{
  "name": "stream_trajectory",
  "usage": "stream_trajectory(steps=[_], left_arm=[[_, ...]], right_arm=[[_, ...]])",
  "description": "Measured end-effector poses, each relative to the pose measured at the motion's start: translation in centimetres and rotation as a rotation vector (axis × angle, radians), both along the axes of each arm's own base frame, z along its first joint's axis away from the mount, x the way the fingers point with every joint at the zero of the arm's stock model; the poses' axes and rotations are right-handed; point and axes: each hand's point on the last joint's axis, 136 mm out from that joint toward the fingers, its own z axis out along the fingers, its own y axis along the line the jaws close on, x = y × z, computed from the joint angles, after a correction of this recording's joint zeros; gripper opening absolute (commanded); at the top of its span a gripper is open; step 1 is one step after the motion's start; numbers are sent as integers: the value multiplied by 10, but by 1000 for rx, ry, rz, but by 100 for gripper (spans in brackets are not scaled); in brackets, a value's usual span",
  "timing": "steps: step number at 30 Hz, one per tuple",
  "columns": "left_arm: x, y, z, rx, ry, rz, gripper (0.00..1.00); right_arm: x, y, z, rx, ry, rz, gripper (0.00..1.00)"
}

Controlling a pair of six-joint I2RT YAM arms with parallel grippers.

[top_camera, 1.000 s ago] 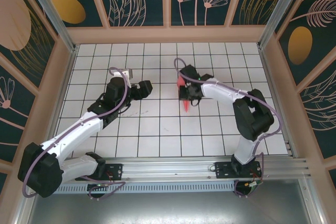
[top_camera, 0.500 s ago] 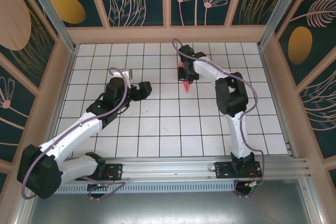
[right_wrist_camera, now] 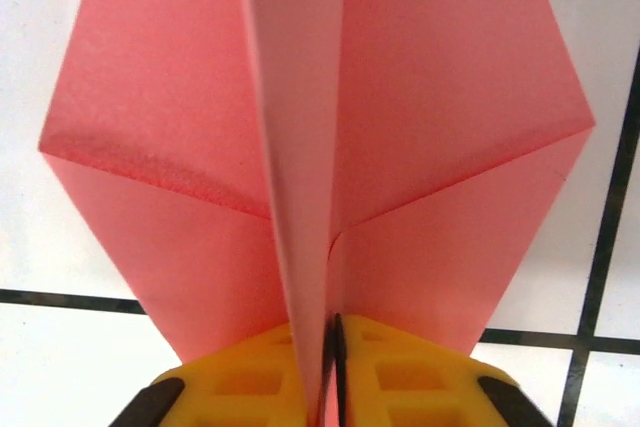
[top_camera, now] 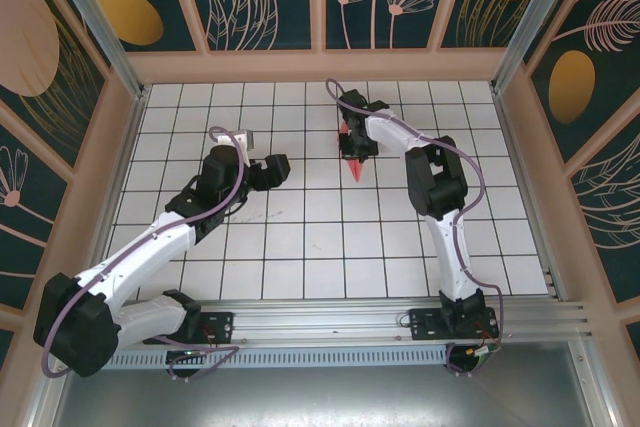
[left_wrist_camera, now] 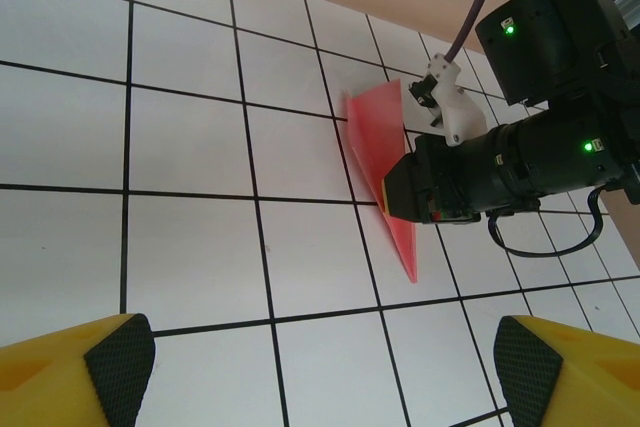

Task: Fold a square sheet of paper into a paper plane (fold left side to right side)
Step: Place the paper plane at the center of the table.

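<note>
Paper plane (left_wrist_camera: 378, 137) looked fully folded: a narrow, creased, pointed dart. Right claw (right_wrist_camera: 330, 347) pinched its centre keel; left claw (left_wrist_camera: 325, 347) hung spread wide, well apart from it. Only release seemed left.

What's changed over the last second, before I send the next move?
The right gripper, pinched on the centre fold of the paper plane, carried it toward the far wall as that arm reached out. It then began to open. The left gripper stayed open and where it was.
</note>
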Motion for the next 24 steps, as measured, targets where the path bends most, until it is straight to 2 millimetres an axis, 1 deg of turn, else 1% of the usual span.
stream_trajectory(steps=[2,13,17,20,24], left_arm=[[0,0,0,0,-1,1,90],[3,5,4,18,-1,31,92],[6,6,3,28,4,43,94],[7,6,-1,34,16,44,94],[10,10,-3,29,26,58,95]], right_arm=[[-1,1,0,2,2,2,22],[-10,1,-2,-30,23,13,32],[-14,2,1,-47,24,18,35],[-15,2,8,-51,18,18,39],[-15,2,28,-45,-13,17,44]])
